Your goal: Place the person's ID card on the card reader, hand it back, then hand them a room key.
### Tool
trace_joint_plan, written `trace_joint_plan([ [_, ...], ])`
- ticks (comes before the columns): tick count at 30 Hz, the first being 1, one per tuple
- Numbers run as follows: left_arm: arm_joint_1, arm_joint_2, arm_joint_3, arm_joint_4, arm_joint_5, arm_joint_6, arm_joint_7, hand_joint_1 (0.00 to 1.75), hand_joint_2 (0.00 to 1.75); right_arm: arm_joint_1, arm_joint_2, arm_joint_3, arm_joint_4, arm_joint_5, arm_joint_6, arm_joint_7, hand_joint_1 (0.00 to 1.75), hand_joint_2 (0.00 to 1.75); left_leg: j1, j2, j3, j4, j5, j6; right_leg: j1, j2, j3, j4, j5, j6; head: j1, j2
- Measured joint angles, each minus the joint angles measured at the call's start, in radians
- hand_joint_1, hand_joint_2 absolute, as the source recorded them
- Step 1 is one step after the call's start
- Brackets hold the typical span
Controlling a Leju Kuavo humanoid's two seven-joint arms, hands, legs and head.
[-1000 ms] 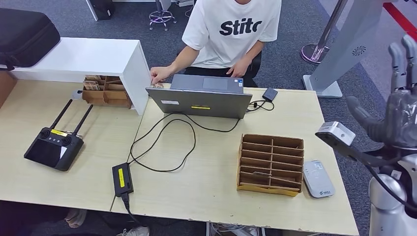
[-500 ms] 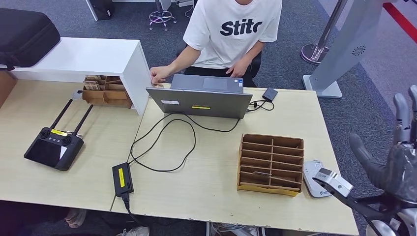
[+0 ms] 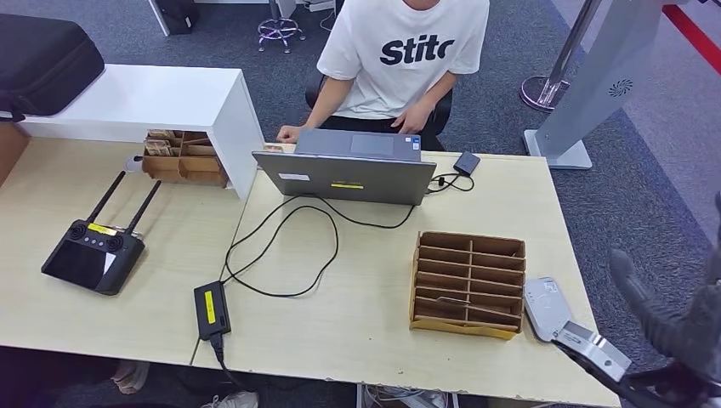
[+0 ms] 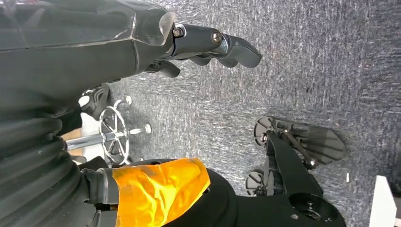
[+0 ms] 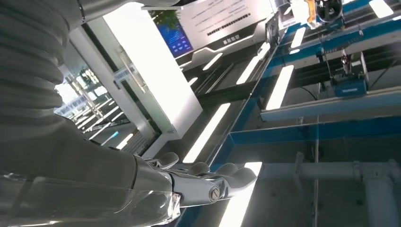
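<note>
A grey-white card reader (image 3: 548, 308) lies flat near the table's right front corner, beside a wooden slotted box (image 3: 468, 272). My right hand (image 3: 680, 327) is held up off the table's right edge, past the reader, holding nothing. In the right wrist view that hand (image 5: 203, 184) points its straight fingers up at the ceiling lights. My left hand (image 4: 213, 45) hangs over grey carpet with nothing in it. A person in a white T-shirt (image 3: 400, 51) sits behind the laptop (image 3: 349, 166). A small flat thing (image 3: 272, 147) lies by their hand (image 3: 291, 133); I cannot tell if it is a card.
A black remote with two antennas (image 3: 93, 251) and a power brick (image 3: 211, 308) with its cable lie on the table's left half. A white shelf (image 3: 144, 102) with a black case (image 3: 42, 51) stands at the back left. A grey kiosk base (image 3: 561, 153) stands right of the table.
My right hand has moved roughly level along the right edge toward the lower right corner. The person's hand has slid from the table's edge toward the laptop.
</note>
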Motion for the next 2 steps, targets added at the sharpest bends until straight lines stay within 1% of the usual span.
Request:
trace_joint_plan([
  [2,0.0,0.0,0.006,0.0,0.0,0.002,-0.003,0.0,1.75,0.015,0.013,-0.002,-0.016,-0.01,-0.006,-0.009,0.0,1.75,0.0,0.0,0.0,0.0,0.0,0.0,0.0,0.0,0.0,0.0,0.0,0.0,0.0,0.0],
])
